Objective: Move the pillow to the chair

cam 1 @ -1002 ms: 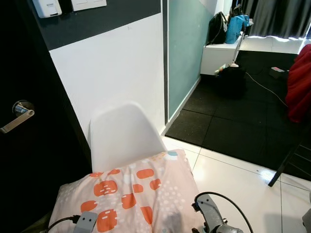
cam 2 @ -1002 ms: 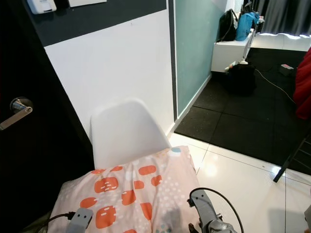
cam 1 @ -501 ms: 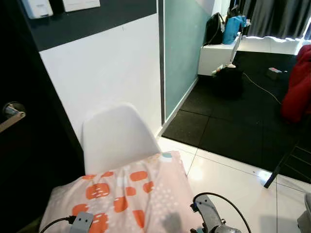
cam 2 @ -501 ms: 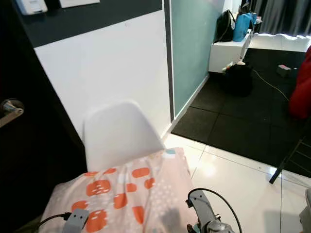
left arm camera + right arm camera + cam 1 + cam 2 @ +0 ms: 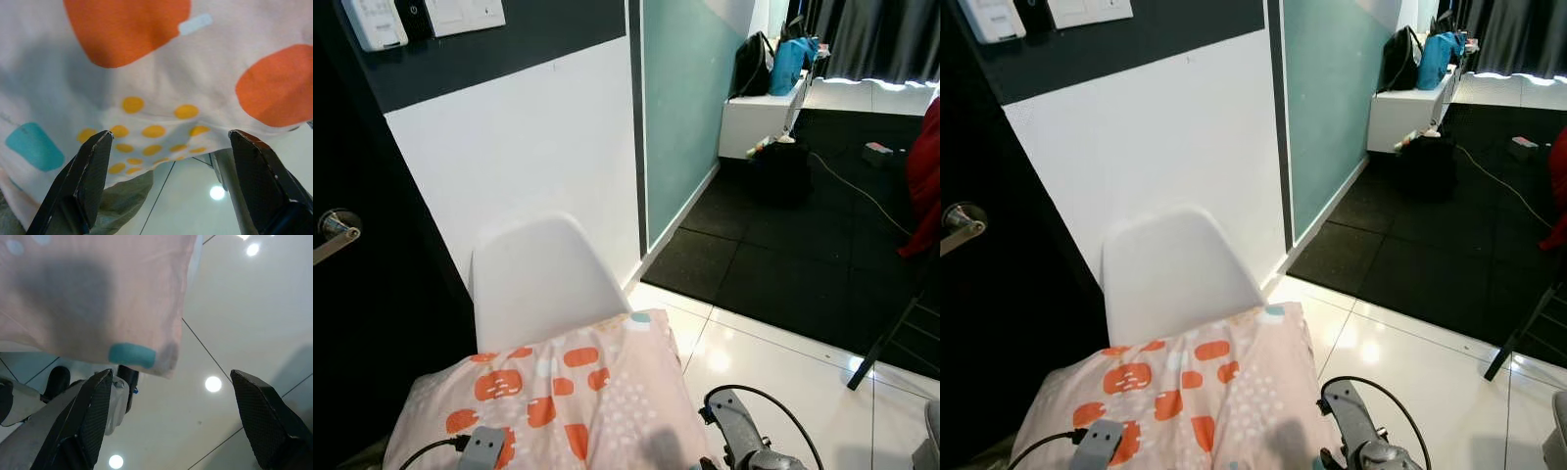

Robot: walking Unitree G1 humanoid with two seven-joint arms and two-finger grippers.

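Pillow [image 5: 558,392] lies across the front of the chair [image 5: 538,279] – its far edge sits against the foot of the white backrest, its near half overhangs toward the robot. Can't tell if it rests fully on the seat; the seat is hidden under it.

Left gripper [image 5: 168,181]: fingers wide apart, looking down at the pillow's top – not clamped on it. Right gripper [image 5: 171,416]: also spread wide, above the pillow's corner with the tile floor [image 5: 234,333] beyond. So both sets of fingers seem to be above the pillow, nothing pinched.

Key relation: the pillow's long axis runs left-right across the chair front, chair straight ahead, one arm above each end – neither clearly nearer. My read: placement nearly done; next move is to leave the pillow on the chair.
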